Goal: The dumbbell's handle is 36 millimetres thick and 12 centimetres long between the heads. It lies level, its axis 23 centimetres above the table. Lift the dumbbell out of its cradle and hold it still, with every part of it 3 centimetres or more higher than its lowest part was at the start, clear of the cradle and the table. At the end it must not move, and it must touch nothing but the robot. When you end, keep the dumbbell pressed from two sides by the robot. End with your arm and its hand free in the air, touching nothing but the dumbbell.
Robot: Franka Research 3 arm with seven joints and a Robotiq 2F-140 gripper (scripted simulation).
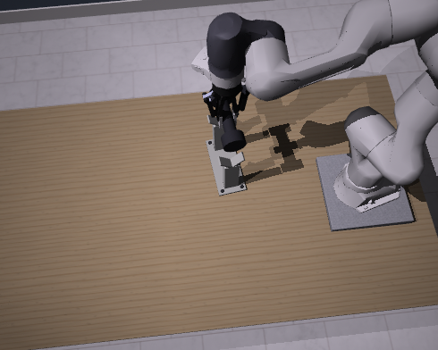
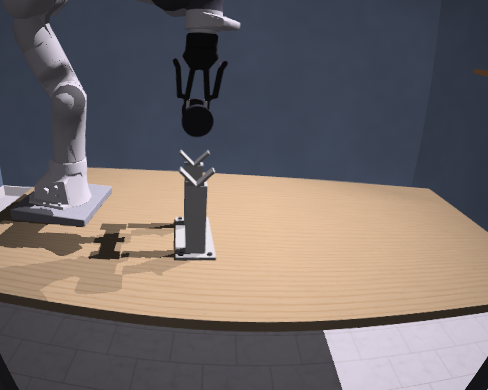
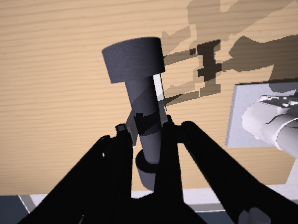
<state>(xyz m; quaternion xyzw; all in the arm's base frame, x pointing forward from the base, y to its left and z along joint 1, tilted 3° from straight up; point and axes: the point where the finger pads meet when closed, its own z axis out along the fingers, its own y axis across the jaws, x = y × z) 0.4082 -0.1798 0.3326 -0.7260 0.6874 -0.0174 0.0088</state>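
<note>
The dark dumbbell [image 2: 197, 119] hangs in the air, well above the grey cradle [image 2: 195, 209] with its two V-shaped forks [image 2: 196, 168]. There is a clear gap between the dumbbell and the forks. My gripper [image 2: 197, 103] points straight down and is shut on the dumbbell's handle from two sides. In the top view the dumbbell [image 1: 231, 134] sits over the cradle's base plate [image 1: 227, 169]. In the wrist view the black fingers clamp the handle, and one round head [image 3: 133, 59] stands out beyond them.
The arm's base [image 1: 366, 192] stands on a grey plate at the table's right side. Shadows of the arm and dumbbell [image 1: 285, 147] fall on the wood between the cradle and the base.
</note>
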